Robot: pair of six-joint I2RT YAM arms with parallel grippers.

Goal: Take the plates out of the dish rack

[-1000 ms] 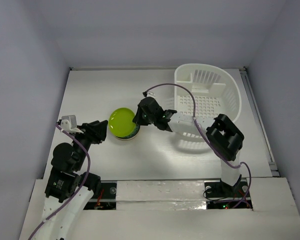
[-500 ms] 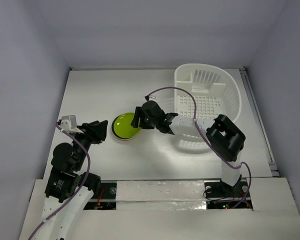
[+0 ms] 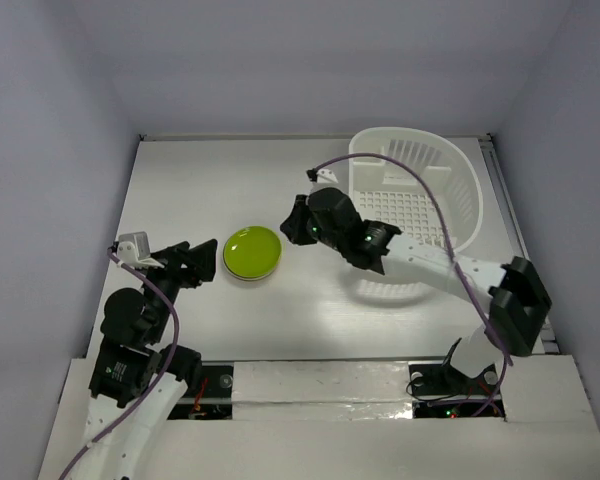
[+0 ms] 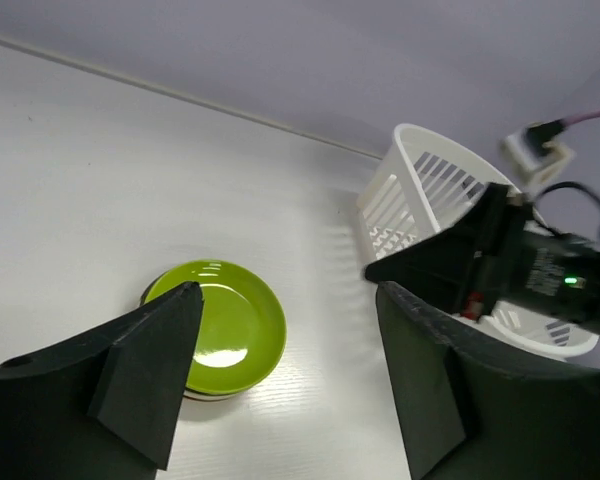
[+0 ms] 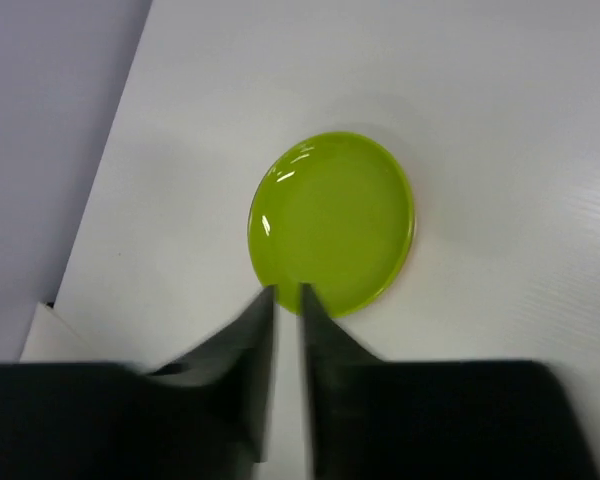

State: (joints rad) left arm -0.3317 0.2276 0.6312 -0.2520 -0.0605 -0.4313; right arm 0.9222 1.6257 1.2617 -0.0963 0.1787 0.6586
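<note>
Looks like we're basically done: the dish rack [image 3: 410,152] seems empty, and the lime green plate [image 3: 252,252] tops the stack on the bench [image 3: 180,190] beside it. Left fingers [image 4: 145,370] are wide apart and right fingers [image 5: 250,340] barely apart; neither holds anything.

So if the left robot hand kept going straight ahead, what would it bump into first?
Probably the lime green plate: it lies straight ahead of the open left gripper. Height is hard to judge, so it might pass just above.
</note>
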